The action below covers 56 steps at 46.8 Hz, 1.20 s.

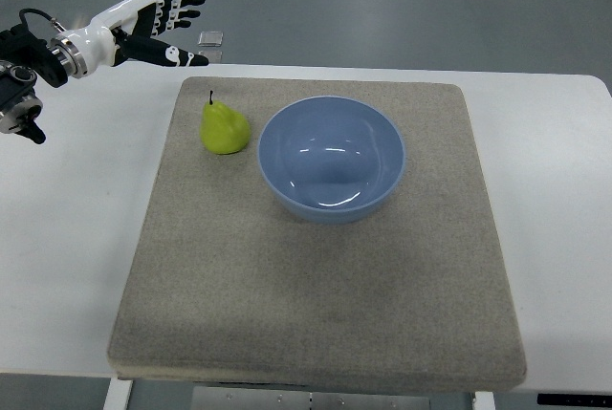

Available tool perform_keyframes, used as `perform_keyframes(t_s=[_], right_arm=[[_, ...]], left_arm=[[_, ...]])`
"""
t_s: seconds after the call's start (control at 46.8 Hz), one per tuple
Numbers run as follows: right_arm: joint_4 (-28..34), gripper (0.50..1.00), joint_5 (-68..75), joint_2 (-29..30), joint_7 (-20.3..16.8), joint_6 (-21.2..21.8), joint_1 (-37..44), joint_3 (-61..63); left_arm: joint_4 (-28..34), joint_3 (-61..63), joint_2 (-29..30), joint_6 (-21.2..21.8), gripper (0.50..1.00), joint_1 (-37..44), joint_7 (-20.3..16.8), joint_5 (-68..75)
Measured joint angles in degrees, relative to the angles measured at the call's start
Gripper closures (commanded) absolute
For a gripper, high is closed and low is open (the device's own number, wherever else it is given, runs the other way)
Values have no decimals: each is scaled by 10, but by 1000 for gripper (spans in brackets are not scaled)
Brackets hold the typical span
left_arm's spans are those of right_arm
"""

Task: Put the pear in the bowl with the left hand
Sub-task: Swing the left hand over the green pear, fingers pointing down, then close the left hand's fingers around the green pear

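You are looking down on a white table (pixel 67 238) that fills most of the frame, with grey floor showing along the top edge. Laid over the table's middle is a large grey-beige mat (pixel 316 305), roughly square, reaching from just below the table's far edge down to the bottom of the frame.

On the upper half of that mat, a little right of centre, you have a light blue bowl (pixel 332 159), upright, glossy inside and holding nothing. Its left rim sits just beside the pear, with a thin strip of mat between the two.

The left arm comes in at the upper left of the frame, dark at the joint and white along the forearm. Its left hand (pixel 158 23) hangs over the table's far edge, above and to the left of the mat's upper left corner. You can see the fingers spread and stretched out toward the right, the thumb set apart below them, with nothing in the grasp. The hand is well apart from the pear.

The pear (pixel 225 128) is yellow-green with a short dark stem pointing to the top of the frame. It rests on the mat in the upper left part, left of the bowl, not inside it.

Smallest of all, a small clear square object (pixel 211 38) lies on the floor beyond the table, just right of the fingertips.
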Motion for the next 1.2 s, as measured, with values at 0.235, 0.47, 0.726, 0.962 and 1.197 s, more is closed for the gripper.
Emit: perform_keyframes(t_s=[0.235, 0.47, 0.726, 0.962, 1.197], right_arm=[[0, 576, 0, 0, 0, 0, 0, 0], [0, 576, 0, 0, 0, 0, 0, 0], [0, 576, 0, 0, 0, 0, 0, 0], [0, 576, 0, 0, 0, 0, 0, 0], [0, 574, 0, 0, 0, 0, 0, 0]], left_arm=[[-21, 0, 14, -55, 521, -25, 0, 150], [-23, 20, 6, -57, 521, -41, 0, 227], [-25, 85, 4, -57, 521, -74, 0, 232], [-21, 118, -23, -57, 521, -86, 0, 251], [-13, 143, -41, -51, 521, -86, 0, 270]])
